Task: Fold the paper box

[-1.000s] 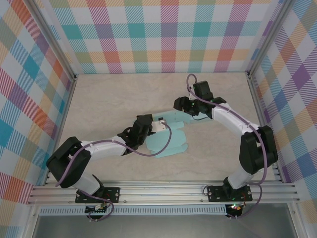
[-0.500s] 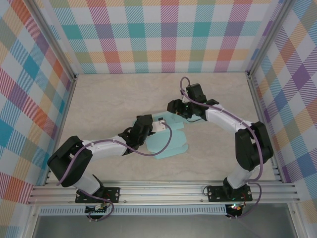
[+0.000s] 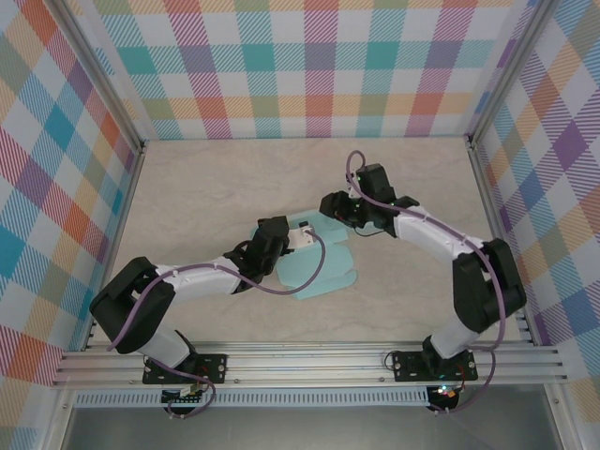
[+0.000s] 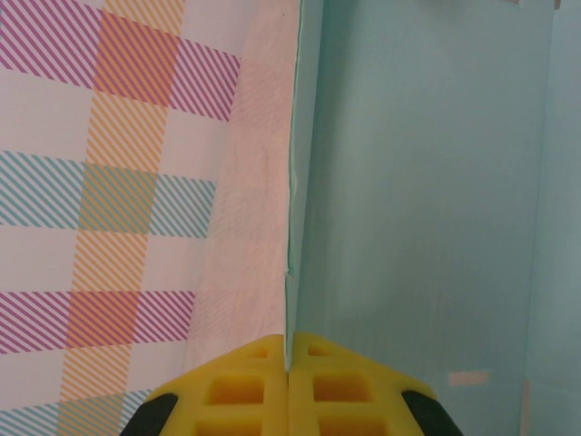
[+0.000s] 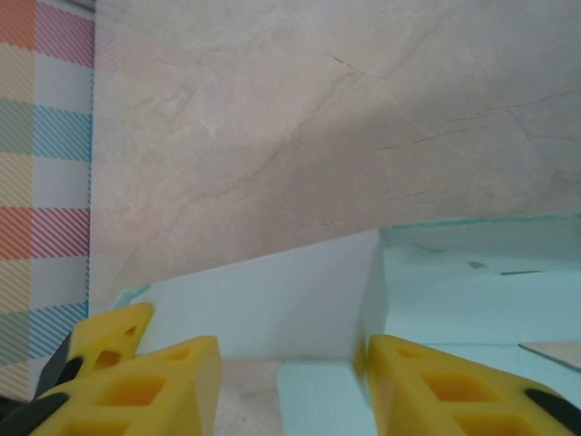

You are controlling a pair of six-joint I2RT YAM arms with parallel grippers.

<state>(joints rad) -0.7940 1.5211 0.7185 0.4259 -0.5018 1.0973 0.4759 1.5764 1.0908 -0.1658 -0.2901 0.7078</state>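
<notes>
The pale teal paper box (image 3: 323, 269) lies mostly flat in the middle of the table. My left gripper (image 3: 298, 236) is shut on the thin edge of a raised flap at the sheet's left side. In the left wrist view the yellow pads (image 4: 254, 386) press together on that edge, and the paper box (image 4: 427, 200) spreads out to the right. My right gripper (image 3: 330, 206) is at the sheet's far edge. In the right wrist view it (image 5: 290, 363) is open, astride an upright flap (image 5: 272, 295), whose fold touches the right finger (image 5: 436, 386).
Checked walls (image 3: 309, 66) close the table in on three sides. Bare marble table (image 3: 206, 178) lies to the far left of the box and along the front (image 3: 394, 309). The aluminium rail (image 3: 309, 361) with the arm bases runs along the near edge.
My right gripper has shifted a little left toward the box's far flap, and its jaws have narrowed slightly. The left gripper and the flap in it have not moved.
</notes>
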